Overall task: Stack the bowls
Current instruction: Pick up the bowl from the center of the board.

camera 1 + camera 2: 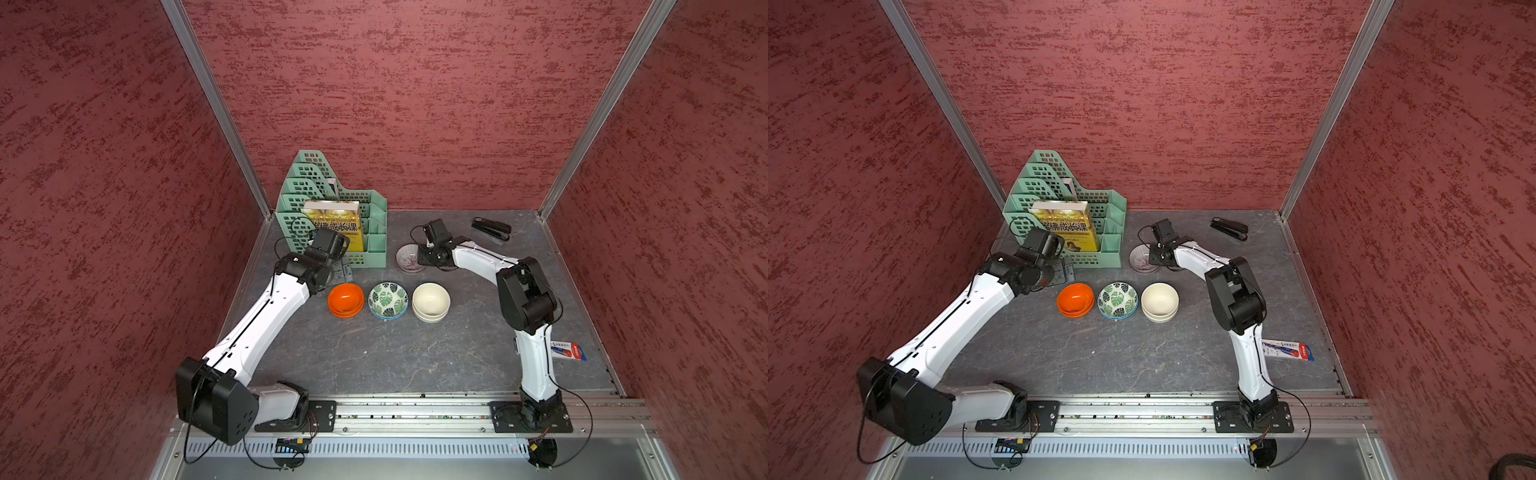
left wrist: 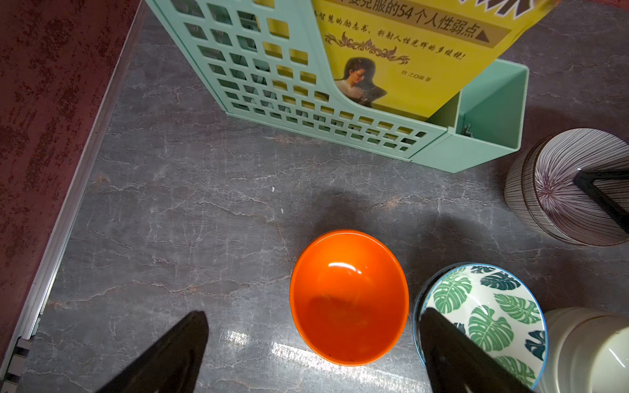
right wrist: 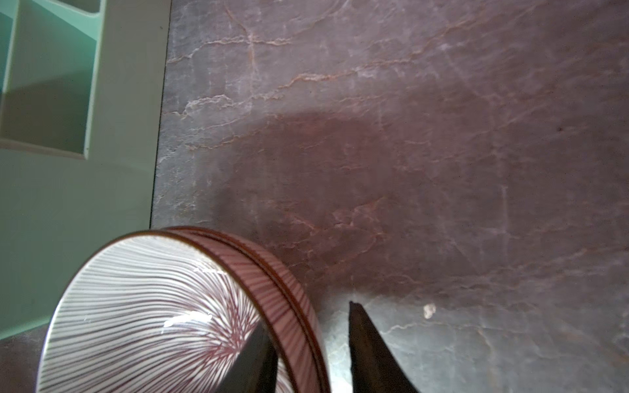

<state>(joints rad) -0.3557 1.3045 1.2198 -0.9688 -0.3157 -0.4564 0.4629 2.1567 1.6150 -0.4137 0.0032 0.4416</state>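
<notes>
Three nested pairs of bowls stand in a row mid-table: orange (image 1: 345, 300) (image 2: 349, 296), white with green leaves (image 1: 388, 300) (image 2: 486, 316) and cream (image 1: 431, 301) (image 2: 585, 350). Behind them sit the pale bowls with fine radial lines (image 1: 408, 259) (image 3: 153, 306), nested in each other. My right gripper (image 3: 306, 313) straddles their rim, one finger inside and one outside. A gap shows beside the outer finger, so the jaws are open. My left gripper (image 2: 315, 311) hangs wide open over the table beside the orange bowls, holding nothing.
A green file rack (image 1: 332, 199) with a yellow book (image 1: 332, 220) stands at the back left, close to the lined bowls. A black stapler (image 1: 491, 227) lies at the back right. A red and blue packet (image 1: 568, 351) lies by the right arm.
</notes>
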